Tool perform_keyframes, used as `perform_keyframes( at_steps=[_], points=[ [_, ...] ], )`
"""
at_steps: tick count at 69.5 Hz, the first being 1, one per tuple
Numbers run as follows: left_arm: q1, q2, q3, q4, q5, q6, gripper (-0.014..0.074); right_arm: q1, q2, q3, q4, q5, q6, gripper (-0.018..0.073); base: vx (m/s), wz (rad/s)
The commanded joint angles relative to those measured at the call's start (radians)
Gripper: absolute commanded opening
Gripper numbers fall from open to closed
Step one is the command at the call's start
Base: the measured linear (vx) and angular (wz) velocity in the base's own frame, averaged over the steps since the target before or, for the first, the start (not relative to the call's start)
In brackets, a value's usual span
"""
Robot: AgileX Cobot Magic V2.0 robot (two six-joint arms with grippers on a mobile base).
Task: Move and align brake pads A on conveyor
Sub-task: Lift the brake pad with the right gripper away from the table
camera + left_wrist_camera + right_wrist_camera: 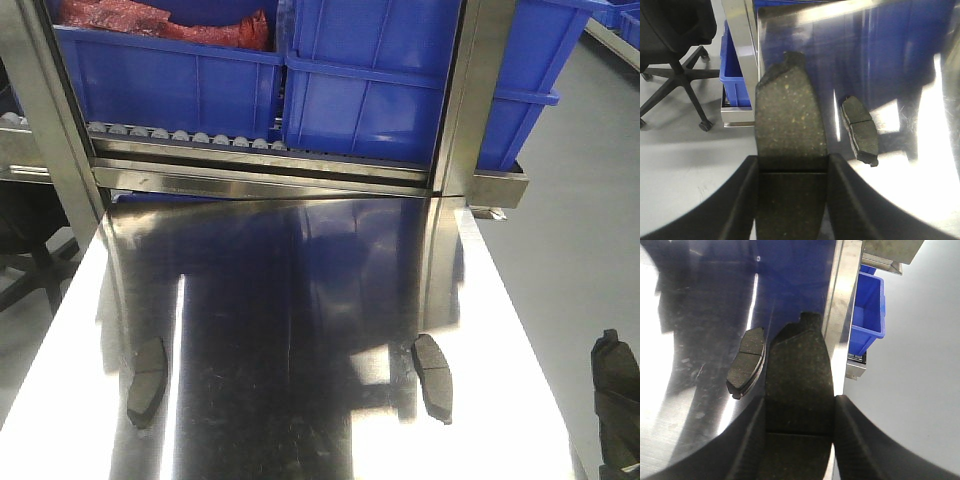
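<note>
Two dark grey brake pads lie on the shiny steel tabletop (300, 330), one at the left (147, 380) and one at the right (433, 376). My left gripper (792, 170) is shut on a third brake pad (790, 120), held over the table's left edge; the left table pad (860, 131) lies just beyond it to the right. My right gripper (799, 410) is shut on another brake pad (799, 370) near the table's right edge, with the right table pad (746, 362) beside it on the left. The conveyor is behind the table.
Blue bins (370, 90) stand on a roller track (180, 135) behind the table, one holding red material (160, 22). Steel frame posts (470, 100) rise at the table's back corners. An office chair (675, 45) stands on the floor to the left. A dark shape (615, 390) shows at the front view's right edge.
</note>
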Motion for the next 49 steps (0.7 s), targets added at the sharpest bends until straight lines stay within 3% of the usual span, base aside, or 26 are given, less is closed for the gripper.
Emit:
perform_keyframes(
  at_steps=[1, 49],
  points=[
    [-0.007, 0.005, -0.029, -0.004, -0.084, -0.001, 0.0122, -0.002, 0.000, -0.030, 0.012, -0.090, -0.010, 0.0069, 0.00, 0.00],
    [-0.007, 0.005, -0.029, -0.004, -0.084, -0.001, 0.0122, -0.002, 0.000, -0.030, 0.015, -0.089, -0.006, 0.0069, 0.00, 0.00]
  ],
)
